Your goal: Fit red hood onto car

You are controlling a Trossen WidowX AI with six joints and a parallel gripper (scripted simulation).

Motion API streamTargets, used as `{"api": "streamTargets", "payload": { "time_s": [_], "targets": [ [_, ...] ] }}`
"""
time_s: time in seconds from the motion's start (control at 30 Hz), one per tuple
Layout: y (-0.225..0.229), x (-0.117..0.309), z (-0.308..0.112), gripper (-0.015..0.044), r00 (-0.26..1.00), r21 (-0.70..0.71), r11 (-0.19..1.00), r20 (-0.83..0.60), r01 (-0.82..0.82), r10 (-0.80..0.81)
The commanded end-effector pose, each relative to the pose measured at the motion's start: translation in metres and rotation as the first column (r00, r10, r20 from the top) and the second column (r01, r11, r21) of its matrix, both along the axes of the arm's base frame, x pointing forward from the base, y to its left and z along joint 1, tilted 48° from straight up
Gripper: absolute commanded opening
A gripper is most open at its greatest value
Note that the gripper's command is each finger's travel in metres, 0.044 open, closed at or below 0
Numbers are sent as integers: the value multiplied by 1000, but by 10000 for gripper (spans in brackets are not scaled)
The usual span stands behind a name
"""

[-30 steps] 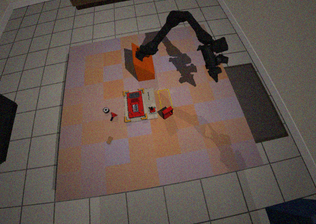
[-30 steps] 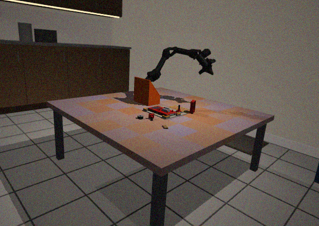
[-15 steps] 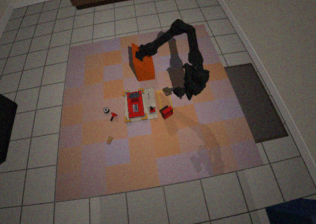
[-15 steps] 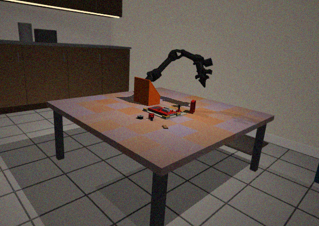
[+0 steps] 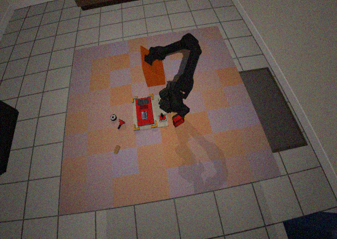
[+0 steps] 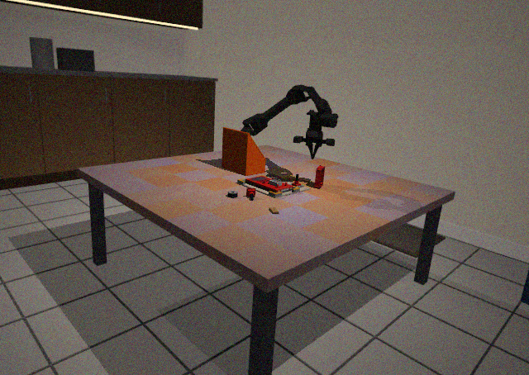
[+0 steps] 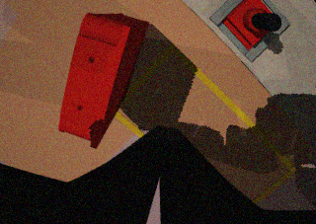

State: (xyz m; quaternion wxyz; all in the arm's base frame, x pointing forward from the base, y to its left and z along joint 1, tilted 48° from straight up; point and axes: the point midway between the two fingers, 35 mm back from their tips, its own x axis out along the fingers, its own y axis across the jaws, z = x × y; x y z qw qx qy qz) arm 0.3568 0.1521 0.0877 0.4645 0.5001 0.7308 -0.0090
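The hood [image 5: 178,120] [image 6: 319,177] [image 7: 94,81] is a red shell standing upright on one side, right of the jig, with small holes visible in the wrist view. My gripper [image 6: 312,156] [image 7: 165,137] is shut and empty, above the table near the hood and not touching it. The chassis [image 5: 148,120] [image 6: 261,184] is a red deck in the jig, a pale plate [image 5: 157,111] [image 7: 300,66] with yellow corner brackets. The grey engine block [image 5: 144,115] sits on the deck. The four pegs are too small to make out.
A red piece with a black post [image 5: 162,117] [image 7: 244,29] stands on the jig's right part. A yellow outline [image 7: 224,97] marks the table beside it. An orange wedge [image 5: 154,73] [image 6: 239,153] stands behind. A wheel [image 5: 113,117], a red-black piece [image 5: 121,122] and a tan block [image 5: 116,149] lie left.
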Motion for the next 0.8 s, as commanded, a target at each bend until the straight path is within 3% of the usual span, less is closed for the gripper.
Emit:
{"api": "streamTargets", "payload": {
  "time_s": [0.0,0.77],
  "targets": [
    [-4,-6,-12,0,985,7,997,-153,78,-76],
    [29,-11,-41,0,985,9,997,-154,78,-76]
  ]
}}
